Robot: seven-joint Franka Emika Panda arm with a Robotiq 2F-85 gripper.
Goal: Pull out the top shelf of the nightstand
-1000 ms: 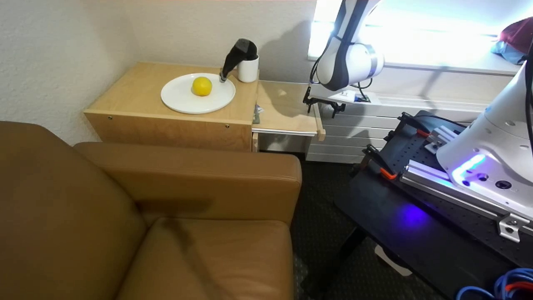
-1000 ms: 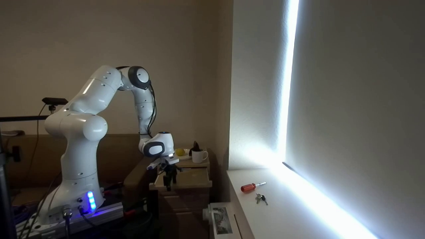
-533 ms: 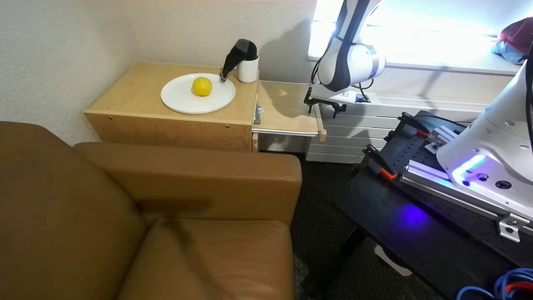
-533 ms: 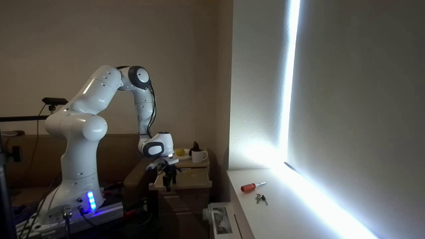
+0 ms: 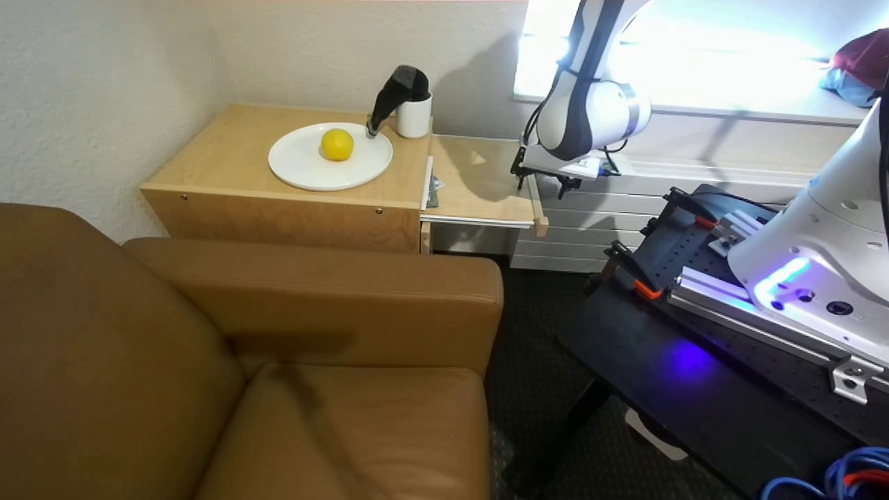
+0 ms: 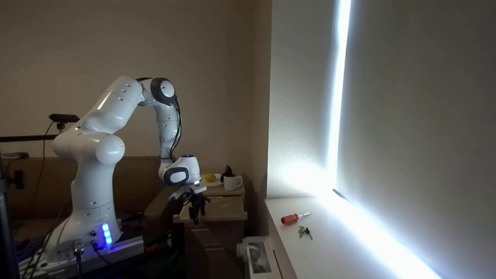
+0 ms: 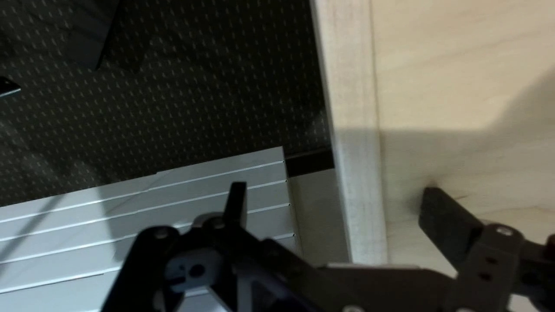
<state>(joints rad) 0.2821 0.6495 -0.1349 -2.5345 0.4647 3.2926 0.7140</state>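
The nightstand is a light-tan wooden cabinet behind the armchair's armrest. Its top shelf stands pulled out towards the radiator, with a raised lip at its front. The shelf also shows below the mug in an exterior view. My gripper is open over the front lip. In the wrist view my gripper straddles the lip. One finger is on the board side, close to or touching the board. The other finger hangs outside, apart from the lip.
A white plate with a yellow ball and a white mug holding a black object stand on the cabinet top. A grey item lies on the shelf. The armchair and radiator are close by.
The gripper has moved away from the cabinet, and the shelf has slid out a little further with it. A white strip now shows at the cabinet's edge above the shelf.
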